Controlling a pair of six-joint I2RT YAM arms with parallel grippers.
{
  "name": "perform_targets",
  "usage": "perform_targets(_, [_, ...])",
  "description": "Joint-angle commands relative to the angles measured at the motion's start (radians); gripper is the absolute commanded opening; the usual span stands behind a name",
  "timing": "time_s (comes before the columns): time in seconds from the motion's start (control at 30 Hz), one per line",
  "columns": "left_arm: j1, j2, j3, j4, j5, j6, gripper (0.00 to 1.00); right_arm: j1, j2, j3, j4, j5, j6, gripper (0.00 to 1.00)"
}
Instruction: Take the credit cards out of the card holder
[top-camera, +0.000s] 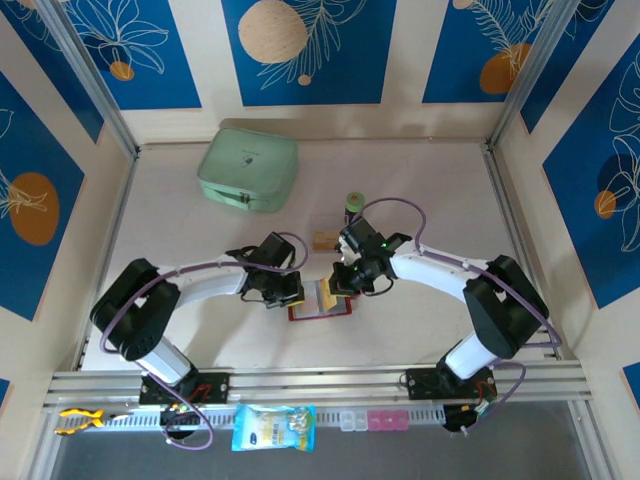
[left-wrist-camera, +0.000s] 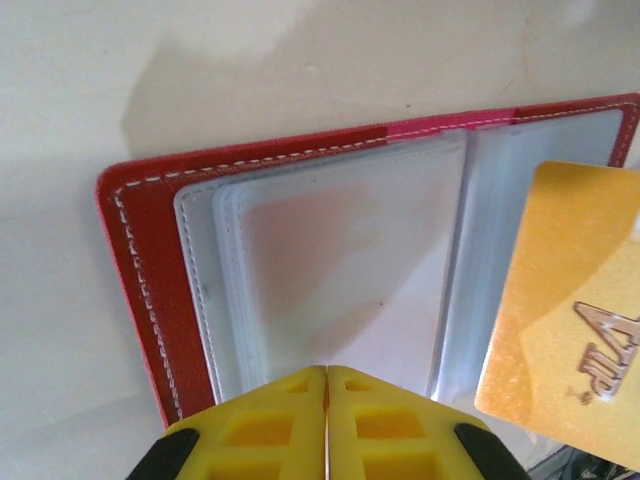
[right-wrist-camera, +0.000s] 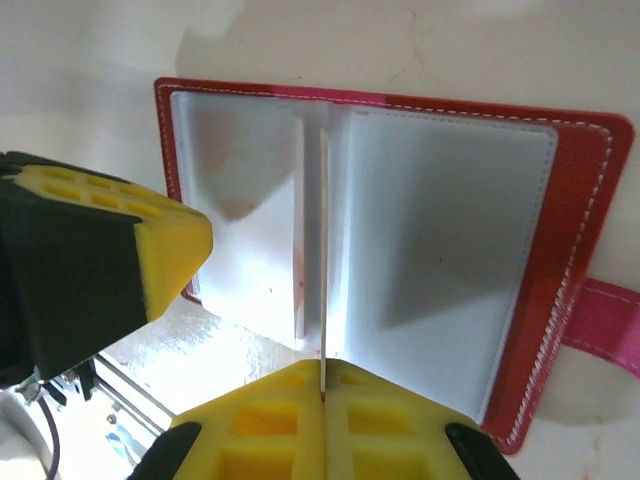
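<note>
Right wrist: credit card (right-wrist-camera: 323, 250) edge-on in right hand (right-wrist-camera: 323, 395) (holder (right-wrist-camera: 585, 200) crosswise)

Table (top-camera: 440, 200): open room upper right and far left of frame. Obstacles: case (top-camera: 248, 168) upper left; can (top-camera: 354, 201), tan item (top-camera: 324, 240) centre; left gripper (top-camera: 285, 292), right gripper (top-camera: 345, 283) flanking holder (top-camera: 303, 315) lower centre; gold card (left-wrist-camera: 570, 300) on edge over holder

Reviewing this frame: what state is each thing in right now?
card holder: lying open, clear sleeves showing
gold card: held on edge over the holder by the right pincer
right pincer: shut on the gold card
left pincer: shut, over the holder's sleeves
green case: closed
can: upright
</note>
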Motion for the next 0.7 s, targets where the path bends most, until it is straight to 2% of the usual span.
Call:
perform_targets(0.0, [-0.004, -0.05, 0.011, -0.031, -0.021, 0.018, 0.1, -0.008, -0.037, 0.064, -0.106, 0.021, -0.106, 0.05])
perform_targets(0.13, [-0.003, -0.081, 0.016, -0.054, -0.039, 0.022, 0.12, -0.011, -0.046, 0.1, -0.175, 0.027, -0.285, 0.04])
perform_targets(0.3, [0.004, -0.125, 0.01, -0.088, -0.081, 0.034, 0.13, -0.022, -0.028, 0.157, -0.281, 0.071, -0.593, 0.01])
perform_targets(0.57, [0.028, -0.199, -0.053, -0.036, -0.099, 0.028, 0.14, -0.047, 0.019, 0.258, -0.374, 0.1, -1.068, 0.0])
perform_targets(0.67, [0.04, -0.218, -0.072, -0.037, -0.101, 0.025, 0.14, -0.05, 0.035, 0.29, -0.378, 0.145, -1.228, 0.0])
